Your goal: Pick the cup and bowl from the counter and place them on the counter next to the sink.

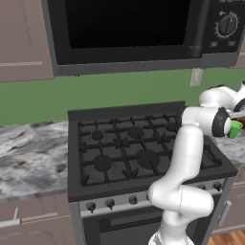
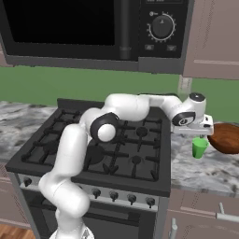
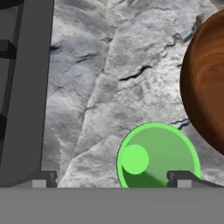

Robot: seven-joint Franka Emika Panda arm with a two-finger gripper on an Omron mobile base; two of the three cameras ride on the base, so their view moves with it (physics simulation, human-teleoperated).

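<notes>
The gripper [image 3: 114, 178] hangs spread wide over the green cup [image 3: 157, 155], which stands beside the bowl [image 3: 205, 87] on the counter [image 3: 109, 65].

A black gas stove top [image 1: 139, 148] with iron grates and a row of round knobs is sitting between stretches of grey-and-white marbled stone worktop [image 1: 28, 158]. A black microwave [image 2: 93, 28] is hanging above it, flanked by brownish cabinet doors [image 2: 214, 37]. A green wall [image 1: 95, 93] is running behind, carrying a pale outlet plate [image 1: 195, 76].
</notes>
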